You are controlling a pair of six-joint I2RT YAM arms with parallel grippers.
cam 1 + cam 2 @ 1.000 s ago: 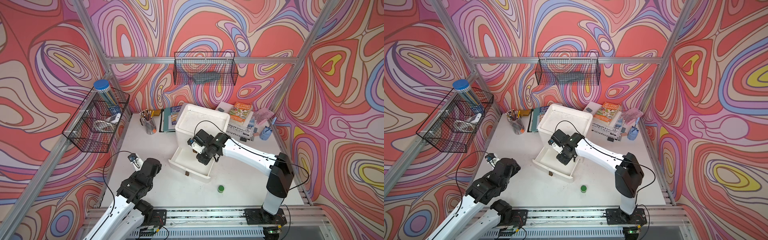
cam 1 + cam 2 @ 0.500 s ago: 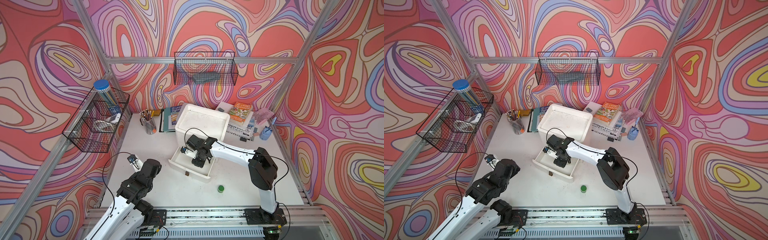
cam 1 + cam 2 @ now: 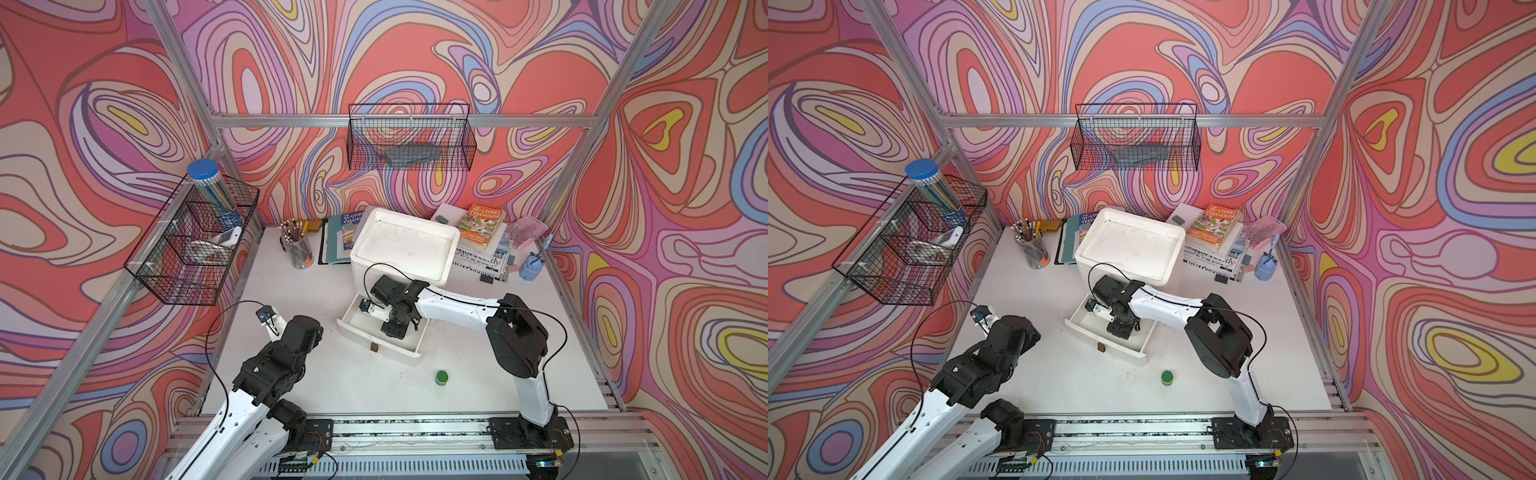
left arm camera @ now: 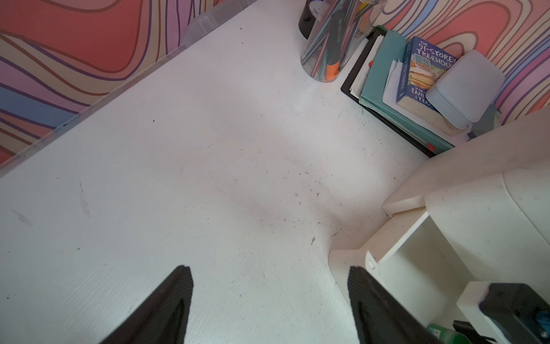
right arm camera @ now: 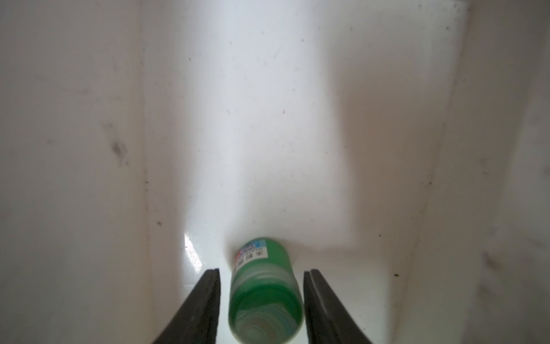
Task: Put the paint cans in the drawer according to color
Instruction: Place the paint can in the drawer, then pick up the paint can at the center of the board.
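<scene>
While the right claw (image 5: 262, 271) is down inside the pulled-out white plastic drawer (image 3: 353, 334), its jaws stand partly apart around a small green paint jar (image 5: 265, 297). There is a gap on each side, so nothing is gripped. Jar is low in the drawer; can't tell if it's upright or tipped. Second green-lidded paint jar (image 3: 441, 377) stands on the white desk (image 3: 332, 374), near the drawer front but apart from it, seen in both top views. Left claw (image 4: 268, 268) hangs over bare desk beside the drawer, jaws wide, holding nothing.
</scene>
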